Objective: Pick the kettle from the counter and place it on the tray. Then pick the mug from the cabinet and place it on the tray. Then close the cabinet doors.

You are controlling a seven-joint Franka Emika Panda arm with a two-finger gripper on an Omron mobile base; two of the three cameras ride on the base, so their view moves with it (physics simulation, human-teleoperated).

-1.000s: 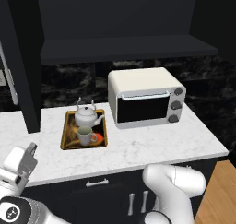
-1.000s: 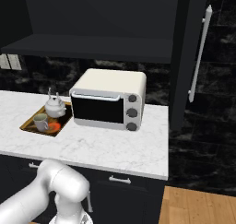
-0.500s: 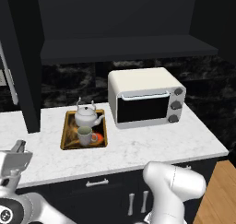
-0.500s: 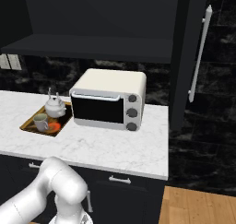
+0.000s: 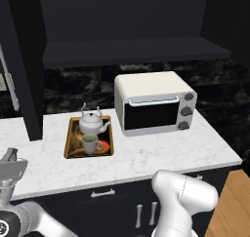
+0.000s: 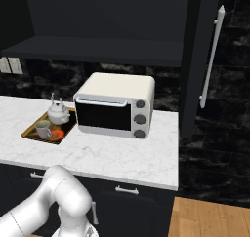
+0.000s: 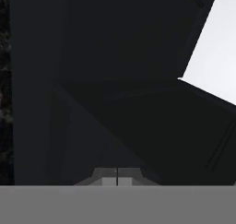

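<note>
The white-grey kettle (image 5: 93,123) (image 6: 58,114) stands at the back of the dark tray (image 5: 71,142) (image 6: 30,129). In front of it on the same tray is the off-white mug (image 5: 90,143) (image 6: 43,129). The tray rests on the white marble counter (image 5: 146,155) (image 6: 122,153). Above it the black cabinet (image 5: 132,53) (image 6: 97,48) is open, with its doors (image 5: 24,65) (image 6: 194,60) swung out. My gripper (image 5: 10,158) (image 7: 116,177) is low at the left, near the counter's front edge. It is shut, holds nothing and faces dark panels.
A white toaster oven (image 5: 156,104) (image 6: 114,104) sits right of the tray. The right door's long silver handle (image 6: 211,55) hangs at the far right. Dark drawers (image 5: 105,194) run under the counter. Wood floor (image 6: 210,216) shows at the lower right.
My hand has slid left in the left base view. Kettle, mug, tray and doors have stayed where they were.
</note>
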